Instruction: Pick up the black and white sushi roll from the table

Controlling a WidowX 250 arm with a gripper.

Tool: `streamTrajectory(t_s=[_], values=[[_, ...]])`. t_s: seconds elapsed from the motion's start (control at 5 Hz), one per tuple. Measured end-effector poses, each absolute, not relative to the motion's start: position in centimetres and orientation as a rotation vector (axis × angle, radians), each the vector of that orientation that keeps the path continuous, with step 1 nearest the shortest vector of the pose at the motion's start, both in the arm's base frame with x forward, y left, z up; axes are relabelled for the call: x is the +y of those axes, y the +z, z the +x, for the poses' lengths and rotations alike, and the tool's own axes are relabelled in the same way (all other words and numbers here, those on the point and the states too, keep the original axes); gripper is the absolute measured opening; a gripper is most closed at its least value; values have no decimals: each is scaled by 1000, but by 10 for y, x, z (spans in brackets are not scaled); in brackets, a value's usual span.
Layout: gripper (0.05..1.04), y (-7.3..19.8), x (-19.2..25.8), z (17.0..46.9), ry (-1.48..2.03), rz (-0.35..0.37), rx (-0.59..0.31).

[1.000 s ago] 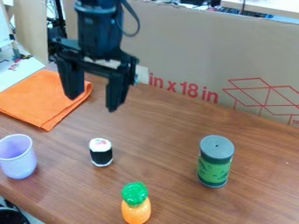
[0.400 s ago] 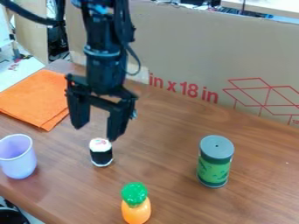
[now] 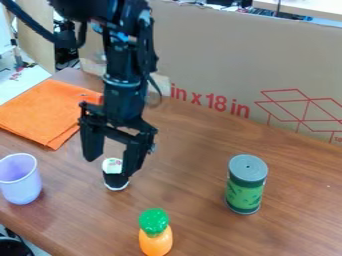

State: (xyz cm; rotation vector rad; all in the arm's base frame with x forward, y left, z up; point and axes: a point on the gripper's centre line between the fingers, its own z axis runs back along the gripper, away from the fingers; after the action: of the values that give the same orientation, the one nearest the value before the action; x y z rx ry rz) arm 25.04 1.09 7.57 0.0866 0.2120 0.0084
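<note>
The black gripper (image 3: 111, 167) hangs open over the left middle of the table, its two fingers spread apart. Between and just behind the fingertips stands a small black-and-white sushi-roll toy (image 3: 115, 181), its right edge partly covered by the right finger; whether they touch I cannot tell. A pale purple cup (image 3: 20, 186) stands upright to the left. In front, near the bottom edge, is an orange pineapple toy with a green top (image 3: 155, 234). To the right stands a green can with a grey lid (image 3: 246, 186).
An orange cloth (image 3: 40, 112) lies folded on the back left of the wooden table (image 3: 194, 150). A large cardboard panel (image 3: 220, 55) with red print stands along the table's back edge.
From higher up, the gripper has come almost straight down towards the sushi-roll toy, staying open. The objects on the table have kept their places.
</note>
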Motion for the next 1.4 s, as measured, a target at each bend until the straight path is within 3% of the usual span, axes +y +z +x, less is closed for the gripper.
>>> streamTrajectory(t_s=[0.4,1.2,1.4], values=[[1001,63,23,252,18,103,247],[1001,35,32,258,16,22,269],[945,34,35,263,37,-1,259]])
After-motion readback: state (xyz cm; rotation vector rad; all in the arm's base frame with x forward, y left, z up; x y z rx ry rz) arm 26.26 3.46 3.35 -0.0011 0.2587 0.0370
